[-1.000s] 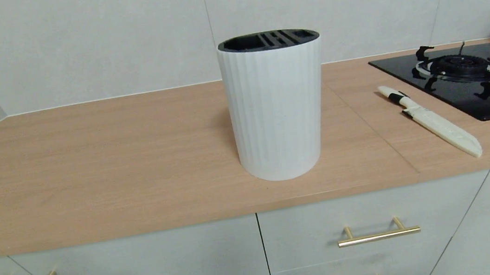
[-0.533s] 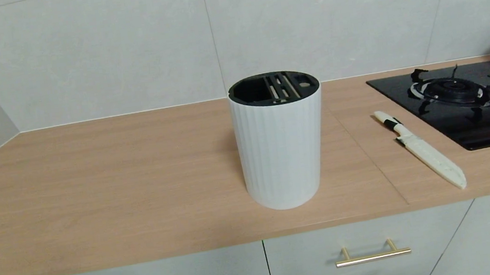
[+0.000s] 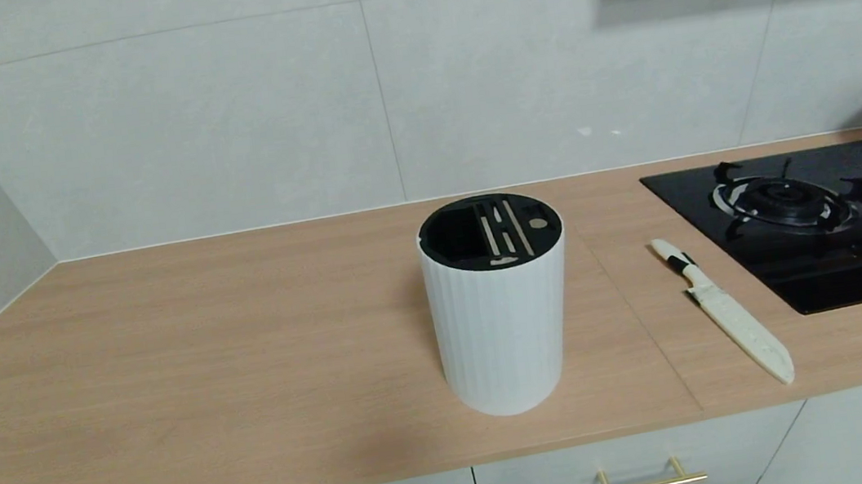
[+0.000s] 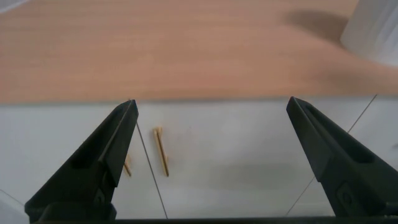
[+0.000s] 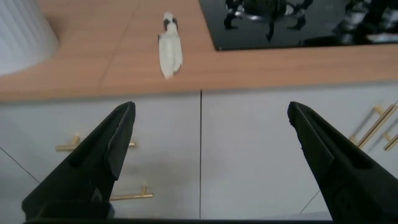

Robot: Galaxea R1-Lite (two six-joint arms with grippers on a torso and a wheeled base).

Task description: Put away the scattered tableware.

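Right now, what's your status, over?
Left gripper open, empty. Right gripper open, empty. Knife flat on counter between white holder and stove. Nothing blocking the knife.

White ribbed knife holder (image 3: 500,312) stands upright on countertop (image 3: 208,368); knife (image 3: 723,310) lies flat between holder and stove (image 3: 798,217).

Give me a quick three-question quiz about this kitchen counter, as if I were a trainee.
1. True or false: the knife lies flat on the counter, between the white ribbed holder and the black hob.
2. Pick one: the left gripper and the right gripper are A) open and holding nothing, B) shut on the knife, C) shut on the holder.
3. Fill in: the knife's handle points toward the ___, its blade tip toward the counter's front edge.

Key: 1 true; 2 A; 3 wall.
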